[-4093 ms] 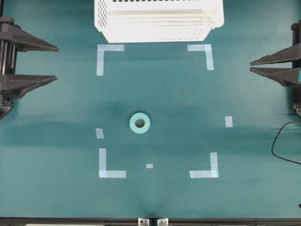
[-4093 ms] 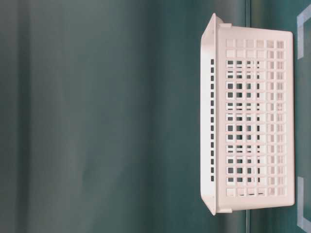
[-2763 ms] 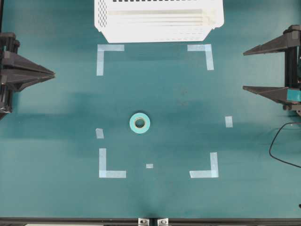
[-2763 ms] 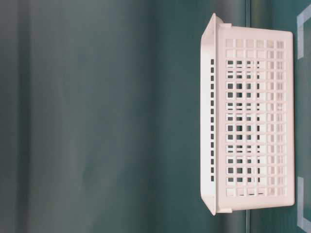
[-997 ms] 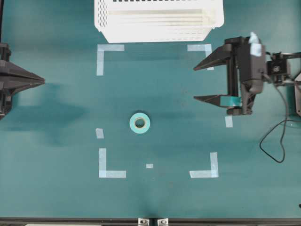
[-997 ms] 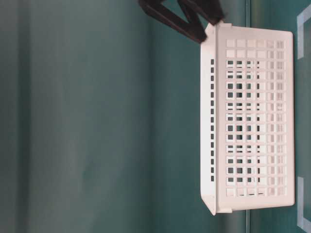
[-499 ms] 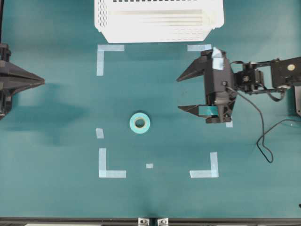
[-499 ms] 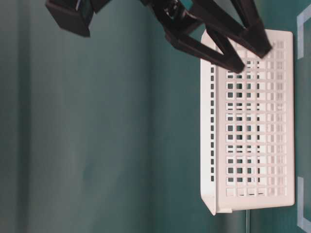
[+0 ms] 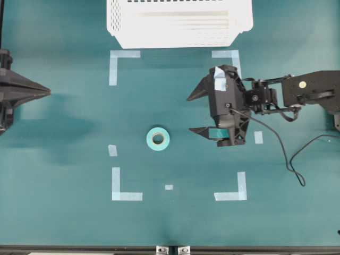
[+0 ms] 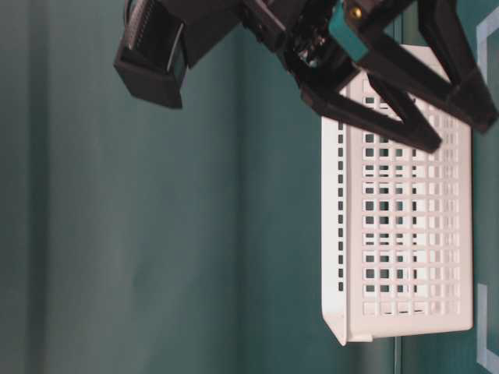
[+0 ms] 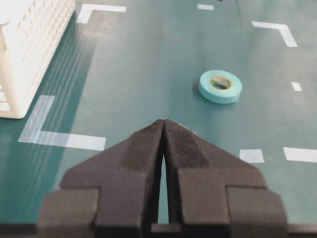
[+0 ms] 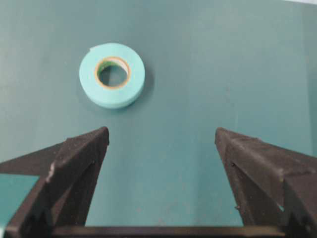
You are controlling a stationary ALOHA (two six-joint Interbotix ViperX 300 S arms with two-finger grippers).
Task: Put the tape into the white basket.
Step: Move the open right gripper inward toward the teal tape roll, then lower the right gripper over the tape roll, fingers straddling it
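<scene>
Teal tape [image 9: 158,139] lies flat mid-table; white basket [image 9: 179,33] upright at far edge

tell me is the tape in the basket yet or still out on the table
Out. The tape lies flat on the table, well short of the white basket, untouched.

white basket [image 9: 179,24] cropped at top edge

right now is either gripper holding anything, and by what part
Nothing is held. The right gripper is open and short of the tape, which lies flat on the table. The left gripper is shut on nothing.
</scene>
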